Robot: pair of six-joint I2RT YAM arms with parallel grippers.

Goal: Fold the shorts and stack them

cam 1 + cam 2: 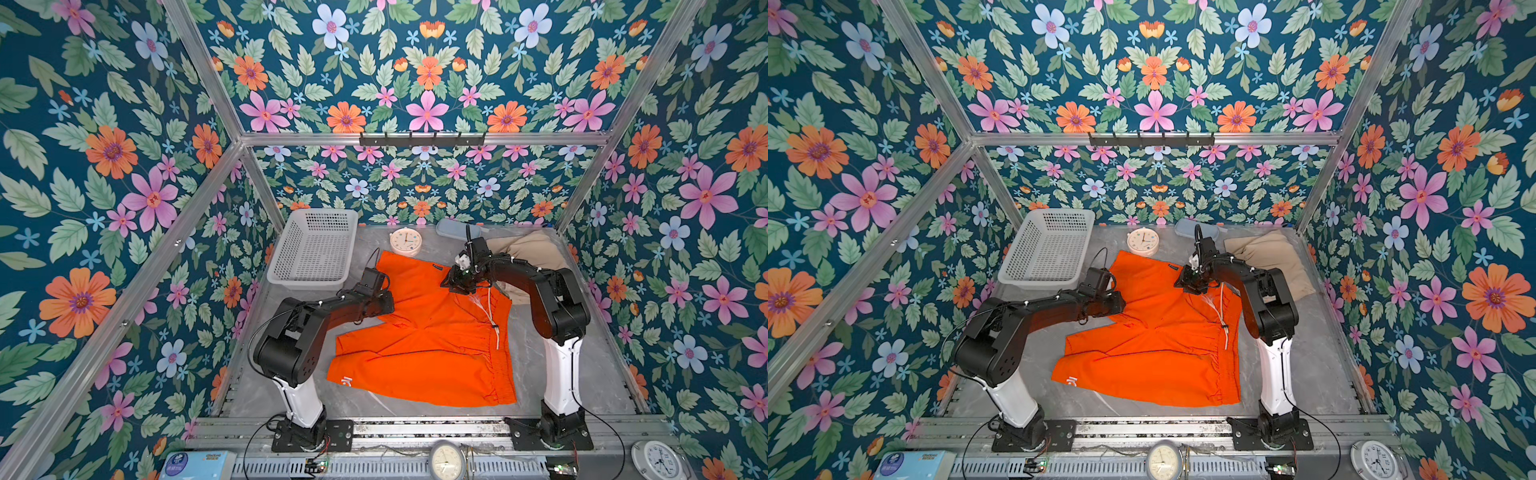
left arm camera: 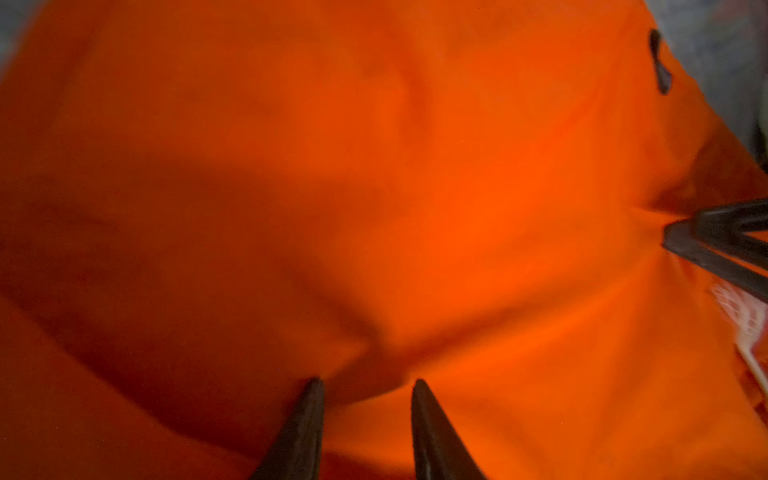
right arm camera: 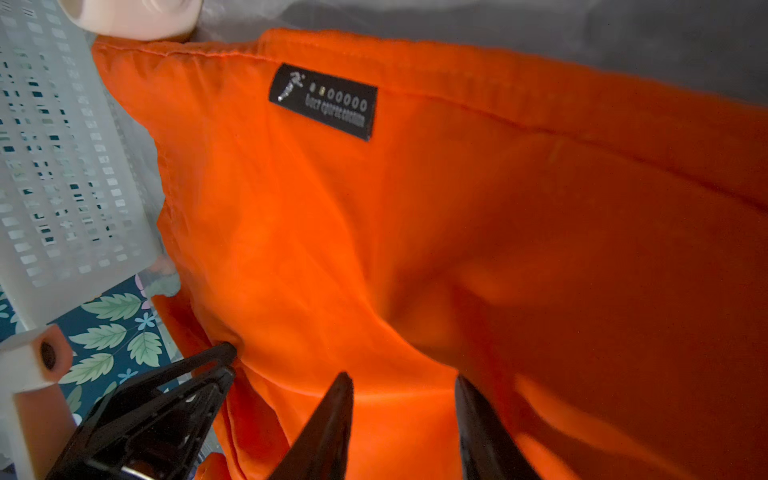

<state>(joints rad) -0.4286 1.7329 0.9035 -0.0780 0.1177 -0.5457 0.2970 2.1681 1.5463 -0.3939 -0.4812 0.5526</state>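
The bright orange cloth shorts (image 1: pixel 424 345) are spread on the grey marbled tabletop (image 1: pixel 590 374) just beside the white perforated plastic basket (image 1: pixel 324 212). Their cloth on the side nearest the basket is under the left end effector (image 2: pixel 368 380), which is partly open. Another part of the cloth, farther from the basket and near the white drawstring (image 1: pixel 492 316), is under the right end effector (image 3: pixel 401 376), which is also partly open. The crumpled beige cloth shorts (image 1: pixel 528 253) are seen well apart from the basket, beyond the orange pair. A round cream clock (image 1: pixel 405 242) is placed near the basket.
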